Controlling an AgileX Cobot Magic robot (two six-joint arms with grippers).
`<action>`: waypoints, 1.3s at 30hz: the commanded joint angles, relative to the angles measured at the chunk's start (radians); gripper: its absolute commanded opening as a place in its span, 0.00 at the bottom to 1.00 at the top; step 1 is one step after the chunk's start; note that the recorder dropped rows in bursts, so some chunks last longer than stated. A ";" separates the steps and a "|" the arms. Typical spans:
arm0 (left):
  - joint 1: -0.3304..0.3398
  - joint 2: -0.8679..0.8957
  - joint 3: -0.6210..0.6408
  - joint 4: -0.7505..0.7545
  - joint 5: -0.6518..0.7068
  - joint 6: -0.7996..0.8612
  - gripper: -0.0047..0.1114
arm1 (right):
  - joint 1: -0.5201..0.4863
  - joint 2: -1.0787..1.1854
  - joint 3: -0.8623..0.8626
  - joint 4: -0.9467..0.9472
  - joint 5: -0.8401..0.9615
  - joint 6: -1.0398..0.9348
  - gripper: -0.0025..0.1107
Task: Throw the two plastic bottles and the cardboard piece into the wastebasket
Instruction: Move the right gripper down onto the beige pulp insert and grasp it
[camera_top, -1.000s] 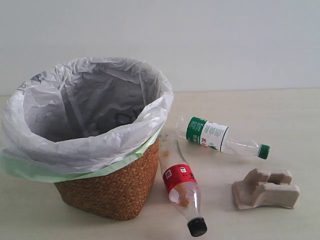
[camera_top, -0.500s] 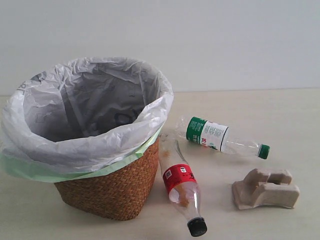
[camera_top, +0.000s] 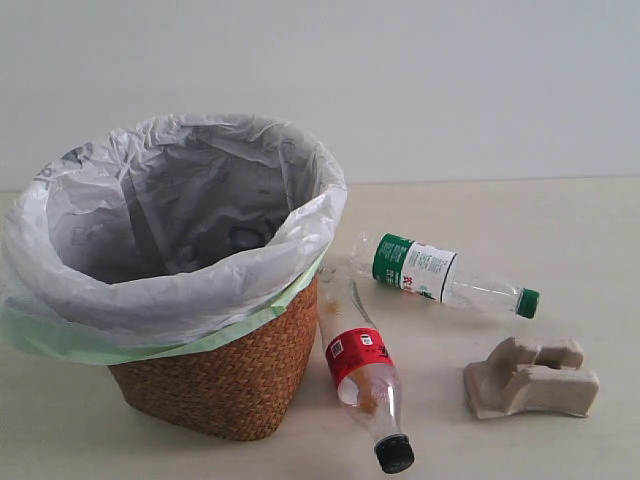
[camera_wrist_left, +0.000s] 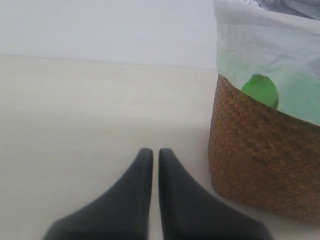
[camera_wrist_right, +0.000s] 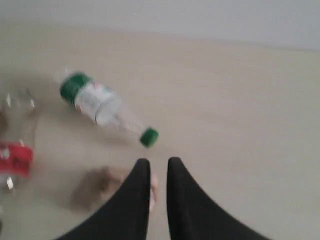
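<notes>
Left gripper (camera_wrist_left: 152, 152) is hovering low over the bare table (camera_wrist_left: 75, 125) with its jaws pressed together and nothing between them (only a hairline slit is showing). In the left wrist view the wastebasket (camera_wrist_left: 260, 165) is standing just beside it, not touching.

Exterior view, left to right:
- The wastebasket (camera_top: 230, 385) is sitting upright on the left. Its white bag liner (camera_top: 150, 300) is folding over the rim, with a pale green edge hanging down the wicker.
- 1 of the 2 bottles, the red-label bottle (camera_top: 360, 365), is lying on its side on the table. Its base is right against the basket wall (I cannot tell whether they are touching), and its black cap (camera_top: 394, 455) is pointing toward the camera.
- The green-label bottle (camera_top: 420, 270) is lying on its side farther back, base near the liner's overhang and green cap (camera_top: 527, 303) pointing right.
- The cardboard piece (camera_top: 530, 378) is resting on the table right of the red-label bottle, nearer the camera than the green cap and apart from both bottles.

Right gripper (camera_wrist_right: 158, 161) is hanging above the table with its jaws closed and gripping nothing. In the right wrist view (blurry) it is sitting over the edge of the cardboard piece (camera_wrist_right: 100, 187), with the green-label bottle (camera_wrist_right: 100, 105) just beyond and the red-label bottle (camera_wrist_right: 15, 157) at the frame edge.
</notes>
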 joint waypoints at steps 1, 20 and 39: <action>0.001 -0.003 0.004 0.003 -0.003 -0.005 0.07 | 0.000 0.241 -0.182 -0.008 0.348 -0.278 0.09; 0.001 -0.003 0.004 0.003 -0.003 -0.005 0.07 | 0.075 0.753 -0.259 0.001 0.237 -0.715 0.53; 0.001 -0.003 0.004 0.003 -0.003 -0.005 0.07 | 0.158 0.844 -0.259 -0.136 0.217 -0.810 0.57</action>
